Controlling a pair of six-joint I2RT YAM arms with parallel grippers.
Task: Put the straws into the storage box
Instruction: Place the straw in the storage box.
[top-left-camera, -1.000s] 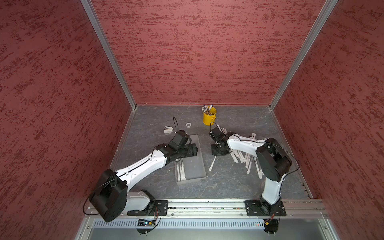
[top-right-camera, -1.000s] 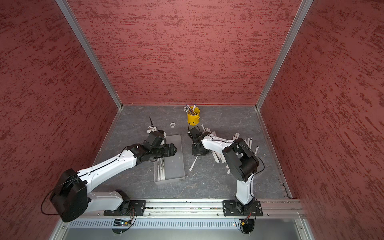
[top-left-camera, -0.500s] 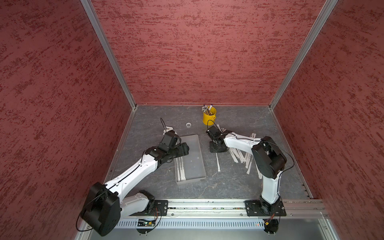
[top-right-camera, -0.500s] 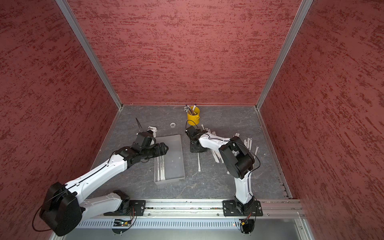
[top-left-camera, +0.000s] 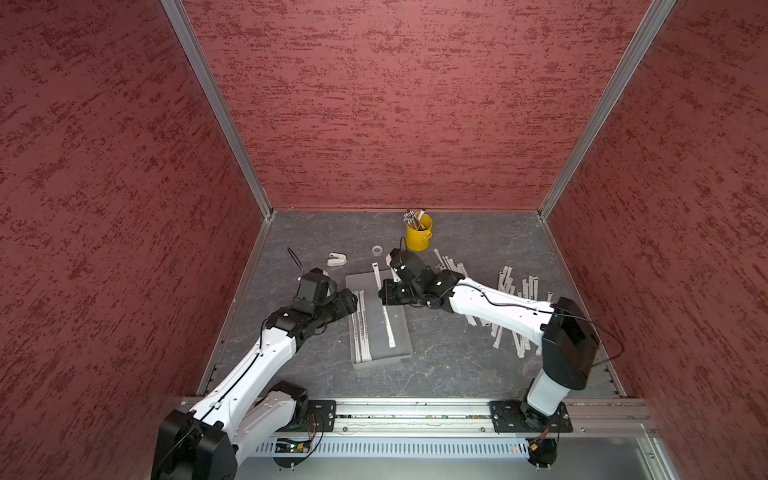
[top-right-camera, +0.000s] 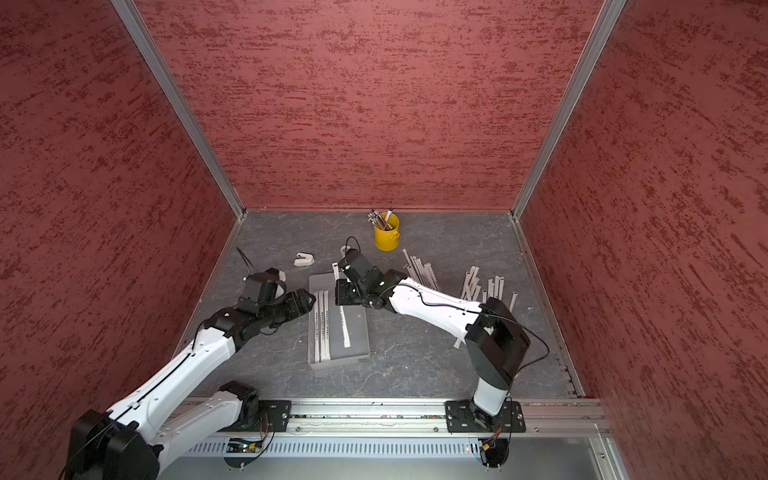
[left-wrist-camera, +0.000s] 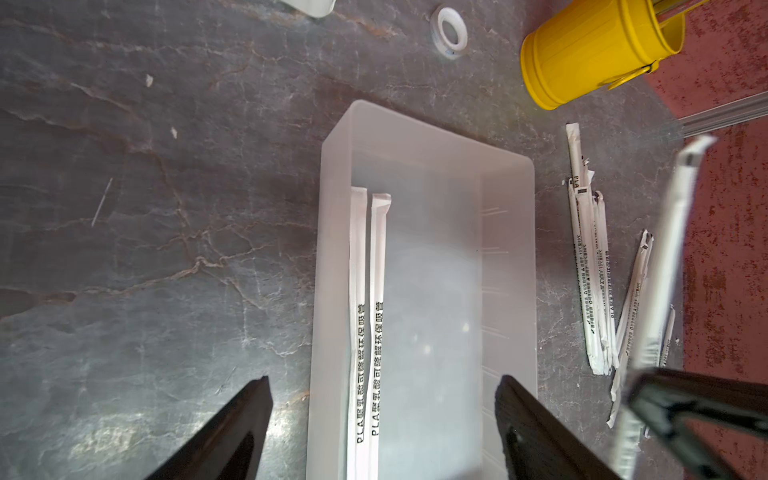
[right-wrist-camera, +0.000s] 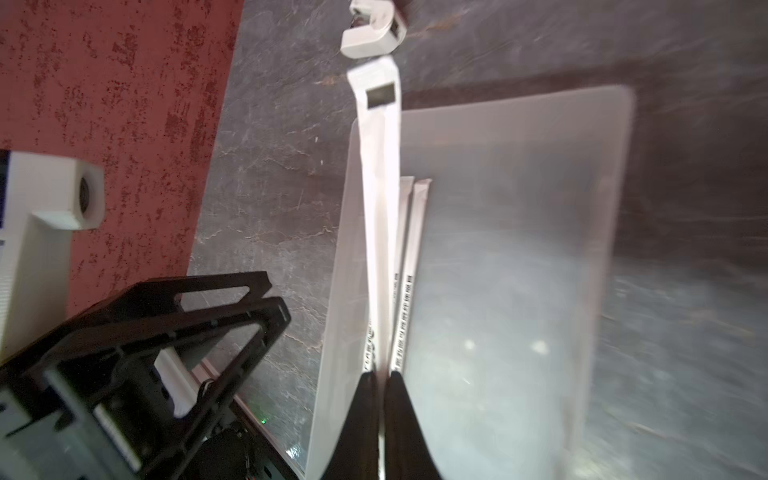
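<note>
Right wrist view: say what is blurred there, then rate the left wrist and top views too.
Right wrist view: the storage box and table smear with motion blur; the held straw is soft. Left wrist view: print on the boxed straws is sharp, glare patch on the table beside a jaw. Both top views: sharp, evenly lit.

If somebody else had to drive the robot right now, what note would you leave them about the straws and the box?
Right gripper: jaws shut on one straw, held above the storage box, its far end past the box's end wall.
Left gripper: open, empty, at the box's long side.
Done: three straws lie in the box along one long wall.
Left: lower and release the held straw, then fetch the loose straws on the table beside the box.
</note>
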